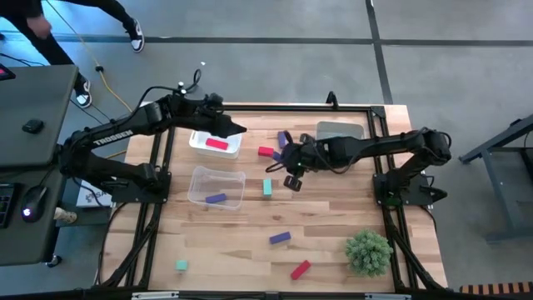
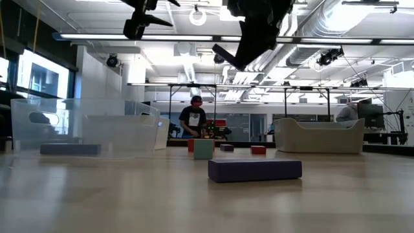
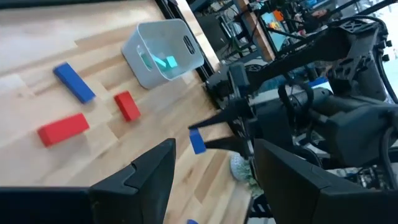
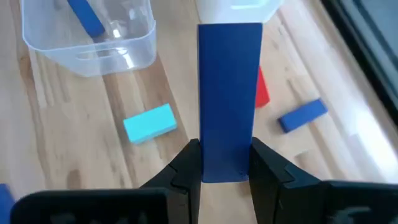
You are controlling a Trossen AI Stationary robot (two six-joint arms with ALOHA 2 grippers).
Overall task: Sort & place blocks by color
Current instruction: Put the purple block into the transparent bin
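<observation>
My right gripper point(image 4: 227, 163) is shut on a purple-blue bar block point(image 4: 229, 93) above the table's middle point(image 1: 281, 158). Below it on the wood lie a teal block point(image 4: 149, 122), a red block point(image 4: 262, 90) and another purple bar point(image 4: 303, 115). A clear bin point(image 1: 216, 185) holds a purple bar point(image 1: 216, 198). A white bin point(image 1: 215, 142) holds a red block point(image 1: 216, 143). My left gripper point(image 3: 211, 180) is open and empty, over the white bin's far edge point(image 1: 231, 127). It sees the held bar from the side point(image 3: 196, 140). My right gripper pinches the bar between its two fingers, on its two long side faces at one end point(image 4: 227, 169). The bar lies crosswise to the fingers, at their tips. The fingers slant down toward the table's left. The bar is lifted clear of the table.
A grey-white bin point(image 1: 340, 132) at the far right holds a teal block point(image 3: 163, 61). Near the front edge lie a purple bar point(image 1: 280, 238), a red block point(image 1: 300, 269) and a teal cube point(image 1: 181, 265). A bushy green plant ball point(image 1: 368, 252) stands at the front right. A person point(image 2: 192, 120) is beyond the table.
</observation>
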